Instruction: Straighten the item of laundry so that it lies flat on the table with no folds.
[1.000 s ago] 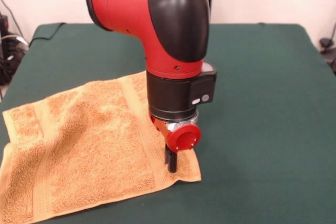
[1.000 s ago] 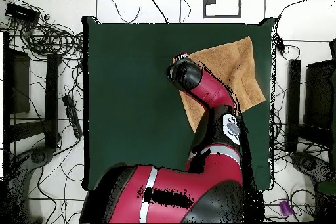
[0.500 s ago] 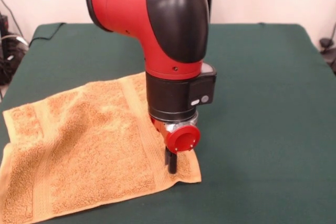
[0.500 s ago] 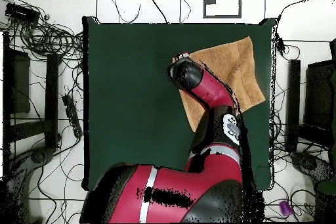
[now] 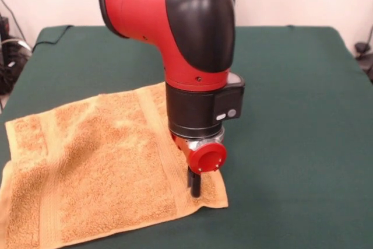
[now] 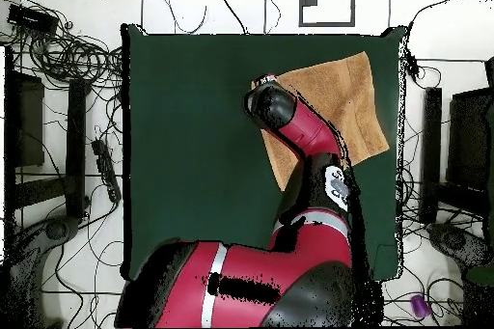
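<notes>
My pincer [image 5: 195, 189] is planted on the corner of the towel [image 5: 105, 161], down low where the cloth meets the table [image 5: 291, 115]. I judge I am there because a corner is the best handle for drawing a cloth taut: pull from here and the slack behind it should follow. Two dark tips show side by side under my red wrist cap, closed, but I cannot tell whether I have the cloth pinched or am merely pressing on it.

From the pincer the towel spreads away to one side, and bare green table lies on the other. Seen from above, the towel [image 6: 338, 103] sits near one edge of the table [image 6: 193, 151], turned a little askew, with my arm covering the part nearest the pincer.

The towel is orange-tan and fluffy, with a flat woven band running just beside me and another near the far edge. It looks mostly opened out. Soft ripples show in the middle, the far edge rides slightly raised, and the corner by my tips curls a bit. I would call it nearly flat, not yet smooth.
</notes>
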